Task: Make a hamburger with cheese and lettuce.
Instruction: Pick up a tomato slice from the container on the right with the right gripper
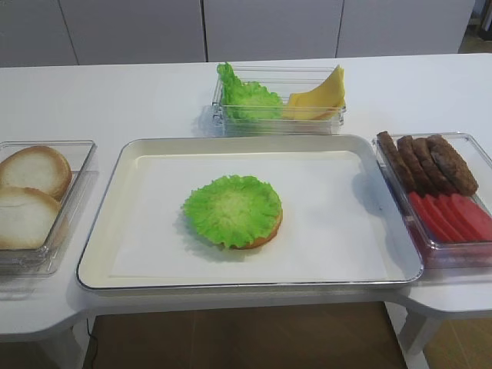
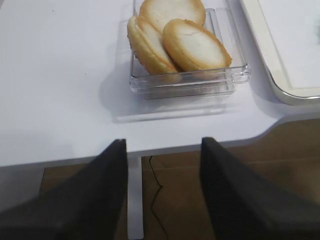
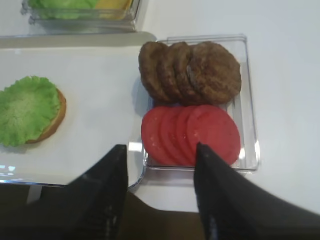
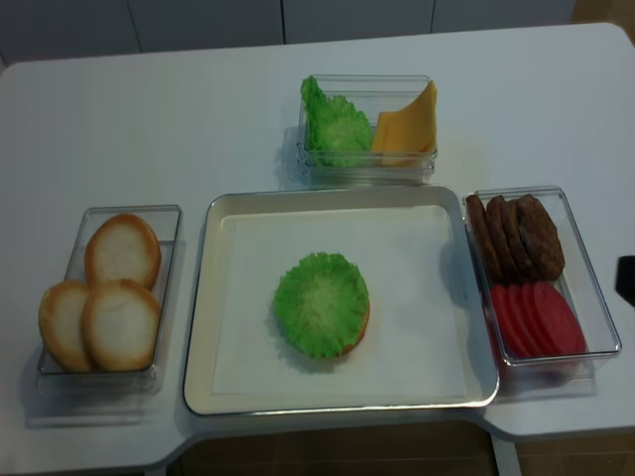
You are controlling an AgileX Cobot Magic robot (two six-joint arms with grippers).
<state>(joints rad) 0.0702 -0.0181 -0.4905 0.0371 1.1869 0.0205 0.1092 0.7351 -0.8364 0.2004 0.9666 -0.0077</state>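
While the hamburger (image 1: 233, 211) waits lettuce-topped on the tray (image 1: 108, 231) for cheese (image 1: 317, 97), the right pincer (image 3: 160, 155) hovers wide and empty near the tomato slices (image 3: 190, 134).

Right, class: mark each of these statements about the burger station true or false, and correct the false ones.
1. The hamburger on the tray is topped with lettuce. True.
2. A cheese slice lies on the hamburger. False: the cheese is in the back container beside spare lettuce.
3. The right gripper holds a tomato slice. False: it is open and empty.
4. The patties and tomato slices share one container. True.
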